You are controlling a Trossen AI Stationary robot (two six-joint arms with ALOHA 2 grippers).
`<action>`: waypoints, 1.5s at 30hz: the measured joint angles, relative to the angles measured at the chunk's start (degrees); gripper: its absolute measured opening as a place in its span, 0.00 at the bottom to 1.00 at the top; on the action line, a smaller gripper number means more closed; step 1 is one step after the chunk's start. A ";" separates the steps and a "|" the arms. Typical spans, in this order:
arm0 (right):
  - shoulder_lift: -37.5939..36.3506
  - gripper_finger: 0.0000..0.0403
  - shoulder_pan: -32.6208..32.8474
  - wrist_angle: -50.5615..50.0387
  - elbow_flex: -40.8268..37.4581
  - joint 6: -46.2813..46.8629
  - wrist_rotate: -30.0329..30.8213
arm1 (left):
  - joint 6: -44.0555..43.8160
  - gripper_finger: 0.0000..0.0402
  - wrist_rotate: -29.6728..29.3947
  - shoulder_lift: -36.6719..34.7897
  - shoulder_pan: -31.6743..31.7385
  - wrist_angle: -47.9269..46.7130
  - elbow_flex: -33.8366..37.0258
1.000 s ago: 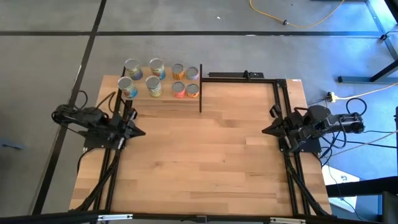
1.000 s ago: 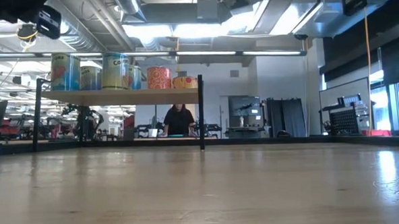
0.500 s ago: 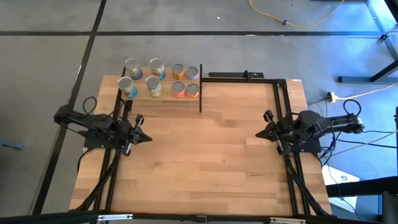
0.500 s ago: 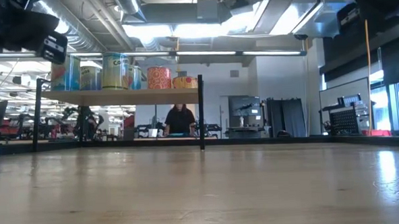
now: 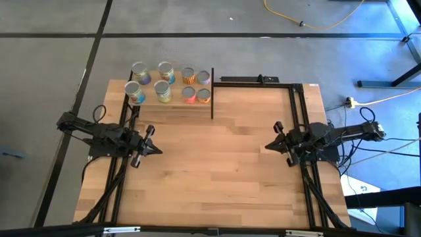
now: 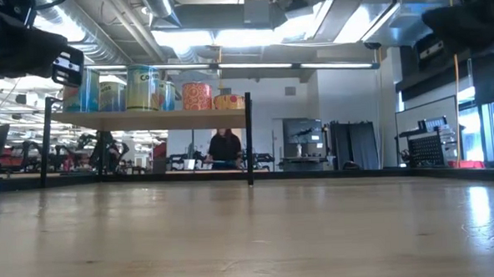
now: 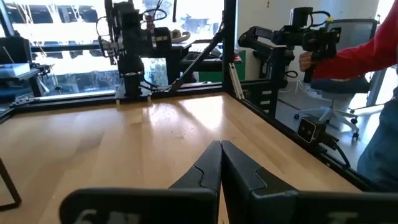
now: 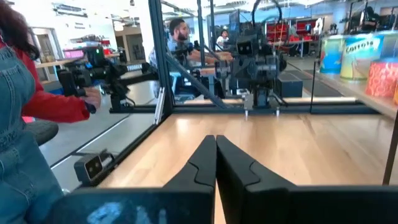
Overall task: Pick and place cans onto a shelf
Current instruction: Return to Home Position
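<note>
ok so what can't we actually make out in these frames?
Can labels: high view, cans on the shelf too small to read.
Back row of cans: low view, hidden behind the front row; the left arm covers part of the end can.
Cans in right wrist view: cut off by the picture edge, only three show.
Shelf in left wrist view: out of frame but for a corner of its black end frame.
Right arm, low view: mostly cut by the top edge.

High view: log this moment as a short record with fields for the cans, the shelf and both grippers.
cans: eight, in two rows of four, all on the shelf
shelf: at the far left corner of the table
left gripper: shut, holding nothing, over the table's left side
right gripper: shut, holding nothing, over the table's right side
</note>
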State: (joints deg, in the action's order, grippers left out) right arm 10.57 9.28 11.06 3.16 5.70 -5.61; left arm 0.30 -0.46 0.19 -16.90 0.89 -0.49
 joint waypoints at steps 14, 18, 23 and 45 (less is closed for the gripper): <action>0.02 0.02 0.02 -0.48 -2.78 0.16 3.50 | -1.42 0.00 1.36 0.03 -0.01 0.02 0.02; 0.09 0.02 0.02 -5.68 -2.78 5.82 7.70 | -0.10 0.00 1.31 0.13 0.01 -0.02 0.02; 0.09 0.02 0.00 -8.06 -2.76 19.66 13.00 | 1.79 0.00 1.09 0.15 0.00 -0.12 0.02; 0.09 0.02 0.00 -8.34 -2.72 4.24 13.10 | 1.77 0.00 -0.46 0.17 0.01 -0.24 0.04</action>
State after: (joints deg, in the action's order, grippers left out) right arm 10.66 9.28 2.72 0.45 9.94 7.49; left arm 2.07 -0.93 0.36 -16.89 0.64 -0.45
